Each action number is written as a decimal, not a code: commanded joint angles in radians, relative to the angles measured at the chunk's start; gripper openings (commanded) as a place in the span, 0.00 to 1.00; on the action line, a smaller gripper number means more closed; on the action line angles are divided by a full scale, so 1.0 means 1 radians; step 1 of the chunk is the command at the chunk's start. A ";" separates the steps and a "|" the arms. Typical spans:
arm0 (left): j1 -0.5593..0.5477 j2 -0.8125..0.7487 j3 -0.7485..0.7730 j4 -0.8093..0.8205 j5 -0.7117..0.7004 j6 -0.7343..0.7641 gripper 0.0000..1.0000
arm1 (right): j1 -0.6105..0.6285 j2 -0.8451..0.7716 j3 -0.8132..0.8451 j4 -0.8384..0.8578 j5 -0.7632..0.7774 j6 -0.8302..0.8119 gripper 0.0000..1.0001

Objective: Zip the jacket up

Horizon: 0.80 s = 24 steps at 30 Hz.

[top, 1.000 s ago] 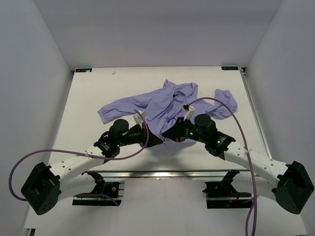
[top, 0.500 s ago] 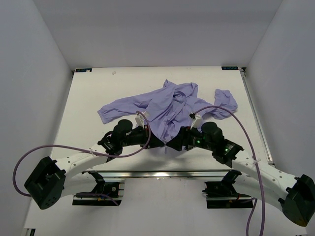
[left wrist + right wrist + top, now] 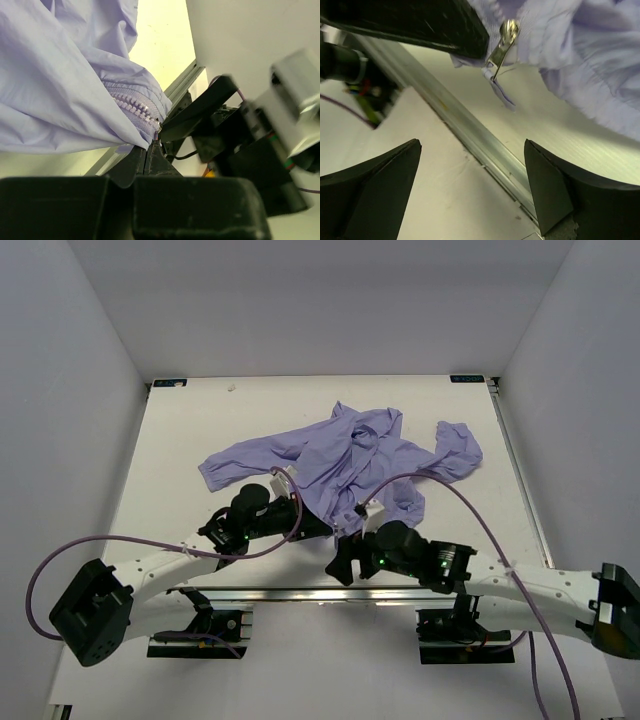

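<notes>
Near the bottom centre of the top view, the left gripper (image 3: 322, 527) is clamped on the lower hem of the jacket (image 3: 345, 450), at the foot of its zipper teeth (image 3: 131, 104). The garment lies crumpled across the middle of the table (image 3: 180, 440). Just below, the right gripper (image 3: 340, 563) hangs with jaws spread wide, holding nothing. The metal zipper pull (image 3: 502, 40) dangles at the upper centre of its wrist view. Whether both tooth rows are joined at the foot I cannot tell. Risks, in my judgement: the small pull may slip from the pinch, thin fabric could jam in the teeth, or a hard draw could tug the hem from the left grip.
</notes>
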 commanded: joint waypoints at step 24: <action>-0.003 -0.037 -0.012 0.069 0.000 -0.054 0.00 | 0.093 0.179 0.020 0.315 0.364 -0.028 0.15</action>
